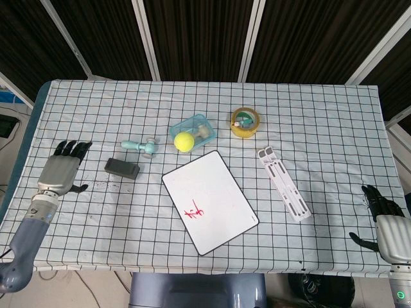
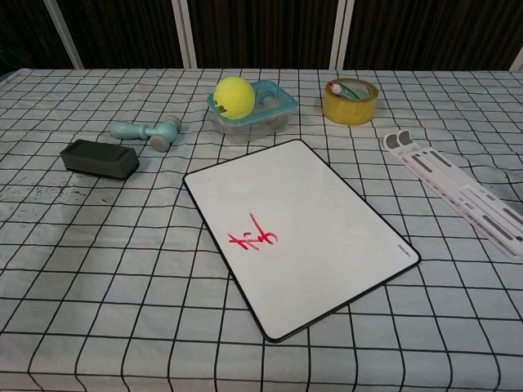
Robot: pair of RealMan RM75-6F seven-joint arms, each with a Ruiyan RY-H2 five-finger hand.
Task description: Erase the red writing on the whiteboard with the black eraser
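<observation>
Left hand (image 1: 60,172) spread, empty, near eraser (image 1: 122,168); right hand (image 1: 386,224) spread, empty, partly cut off; both missing in chest view.

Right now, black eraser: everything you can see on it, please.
The black eraser is a dark, rounded rectangular block that looks like plastic, with what seems a darker pad layer along its base. It lies flat on the checked tablecloth, left of the whiteboard and just in front of the teal handled tool, apart from both. Nothing touches it but the cloth. The left hand is open beside it, not in contact.
</observation>
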